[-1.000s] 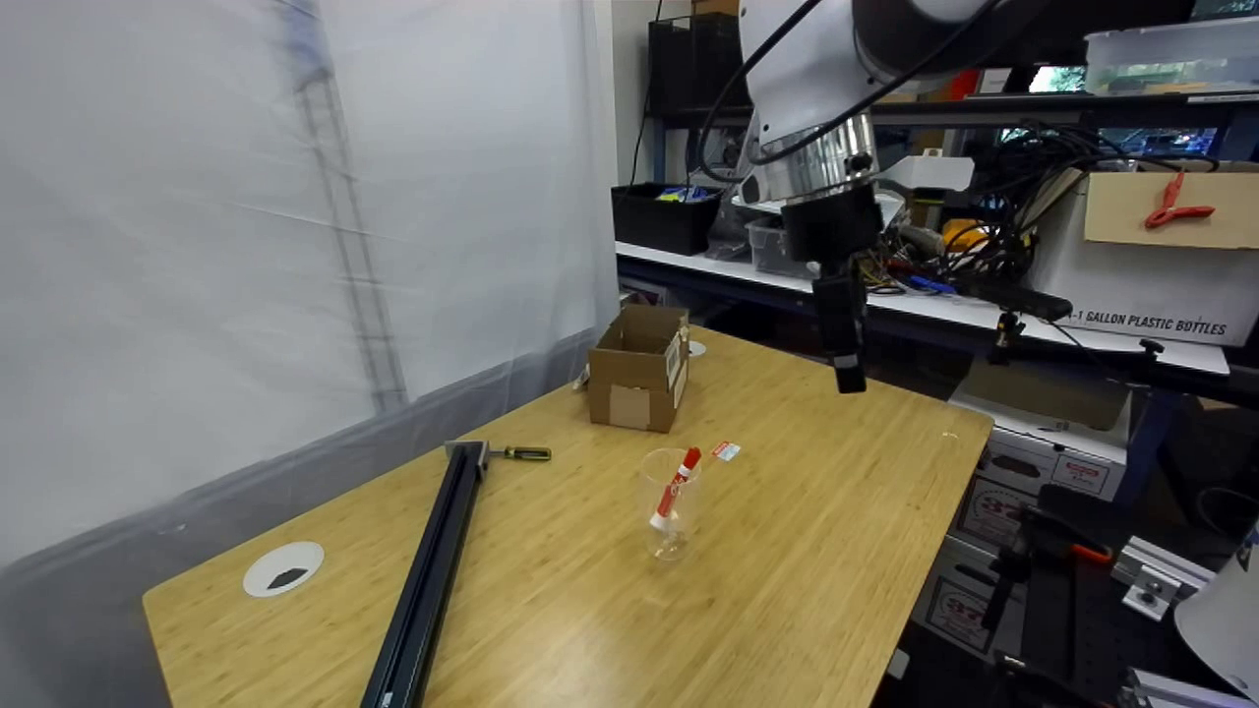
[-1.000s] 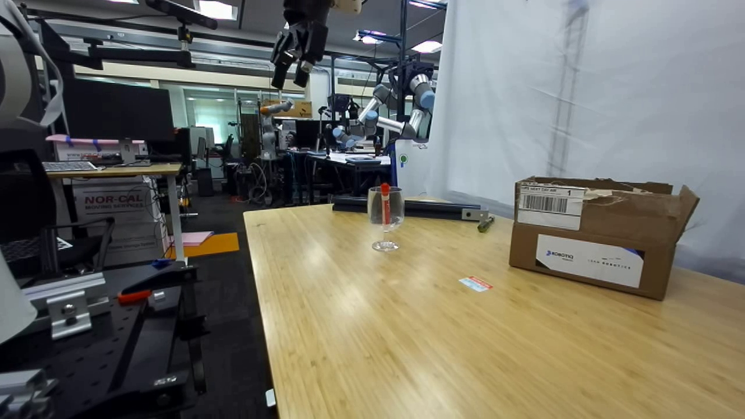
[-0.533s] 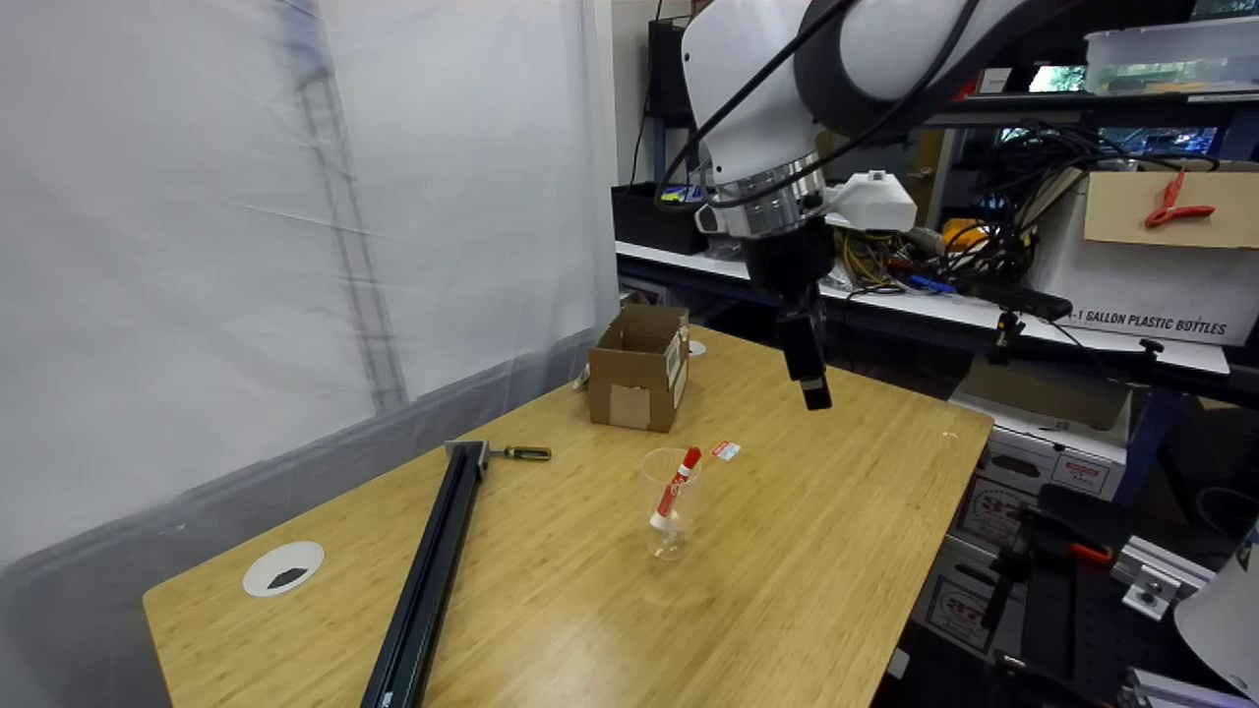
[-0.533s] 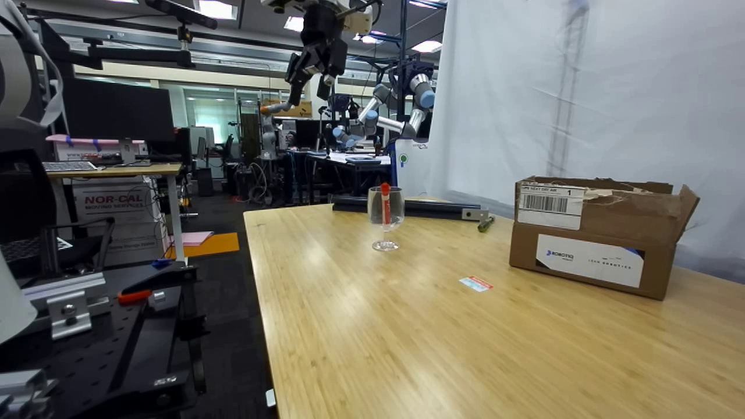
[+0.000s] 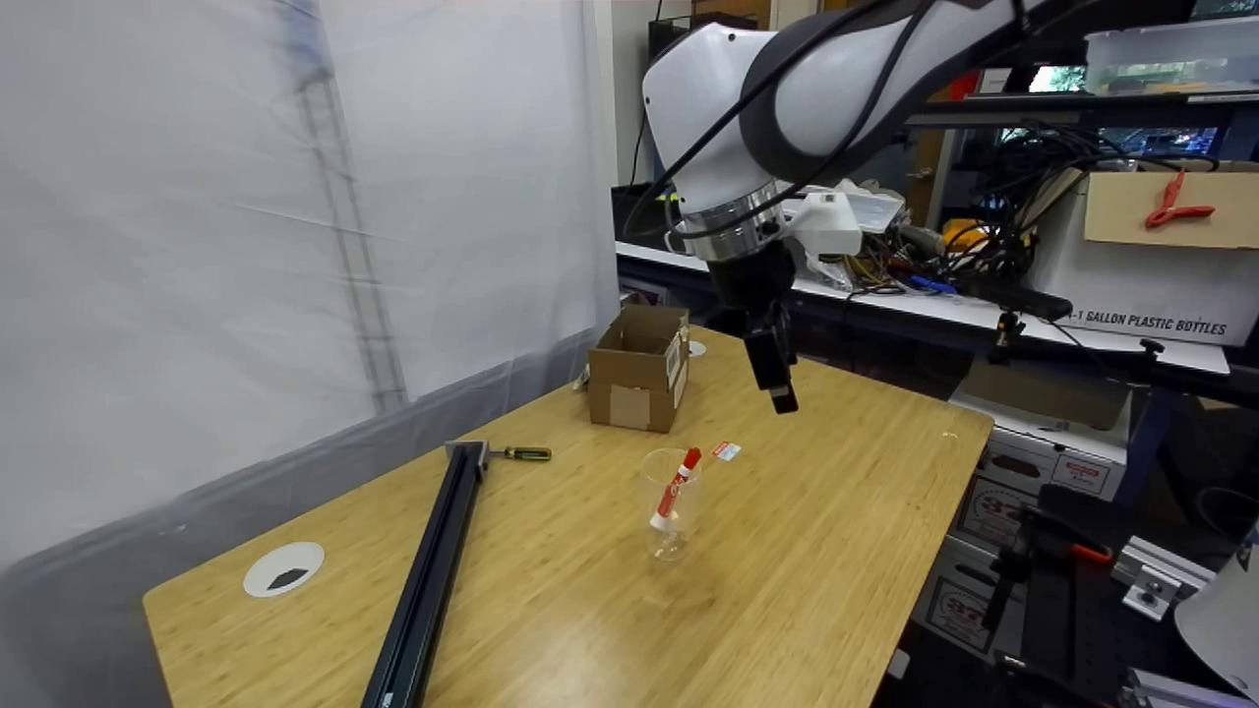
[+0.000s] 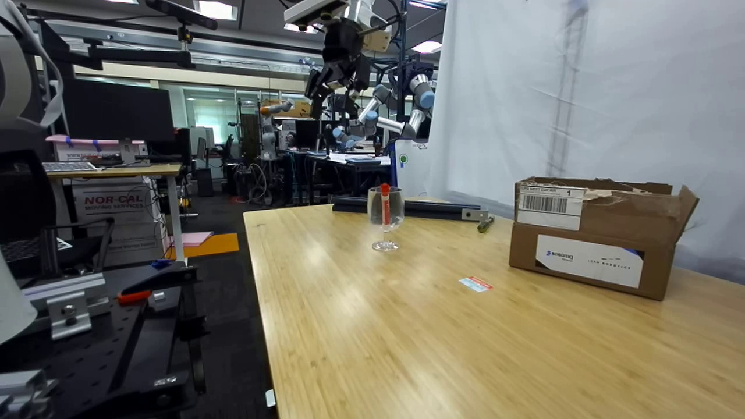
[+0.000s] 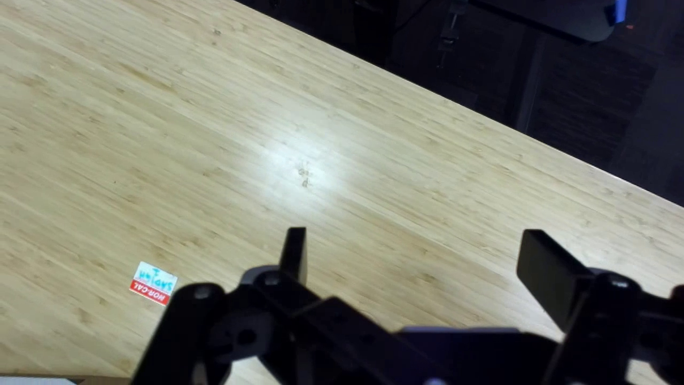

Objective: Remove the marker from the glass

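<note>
The marker [image 5: 678, 487], red and white, stands tilted inside the clear glass [image 5: 668, 552], its red end above the rim. In an exterior view the marker [image 6: 385, 209] looks nearly upright in the footed glass [image 6: 385, 246]. My gripper [image 5: 784, 401] hangs above the table, higher than the glass and apart from it; it also shows in an exterior view [image 6: 334, 113]. In the wrist view the gripper [image 7: 412, 256] is open, with only bare table seen between its fingers. The marker and glass are out of the wrist view.
An open cardboard box [image 5: 629, 379] stands at the table's back. A small red-and-white sticker [image 7: 153, 282] lies on the table [image 6: 361, 326]. A long black rod [image 5: 425, 580] and a screwdriver [image 5: 526, 453] lie beyond the glass. A curtain [image 5: 472, 197] hangs along one side.
My gripper has moved down and closer to the glass, leftward in an exterior view and rightward in another, tilting a little. It stays open. The marker and glass have not moved.
</note>
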Action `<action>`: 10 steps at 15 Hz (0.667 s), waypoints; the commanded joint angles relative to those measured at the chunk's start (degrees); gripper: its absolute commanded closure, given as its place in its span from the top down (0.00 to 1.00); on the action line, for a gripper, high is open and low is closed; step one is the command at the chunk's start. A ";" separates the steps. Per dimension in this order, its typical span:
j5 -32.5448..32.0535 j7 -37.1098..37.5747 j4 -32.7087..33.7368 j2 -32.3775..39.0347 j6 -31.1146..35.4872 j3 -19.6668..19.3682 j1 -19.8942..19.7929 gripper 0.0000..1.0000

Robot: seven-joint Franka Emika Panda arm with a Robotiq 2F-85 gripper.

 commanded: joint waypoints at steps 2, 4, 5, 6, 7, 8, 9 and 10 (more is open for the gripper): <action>-2.06 -1.93 4.59 4.03 -1.95 -0.53 -0.62 1.00; -2.96 -2.26 6.17 5.90 -2.30 -0.84 -0.55 1.00; -3.30 -2.37 7.10 6.98 -2.51 -0.92 -0.50 1.00; -3.61 -2.55 7.84 8.05 -2.53 -0.99 -0.45 1.00; -3.90 -2.67 8.63 9.13 -2.52 -1.03 -0.39 1.00; -4.24 -2.81 9.41 10.22 -2.50 -1.07 -0.32 1.00; -4.44 -3.15 10.17 11.31 -2.47 -1.10 -0.29 1.00; -4.74 -3.39 10.90 12.38 -2.40 -1.14 -0.22 1.00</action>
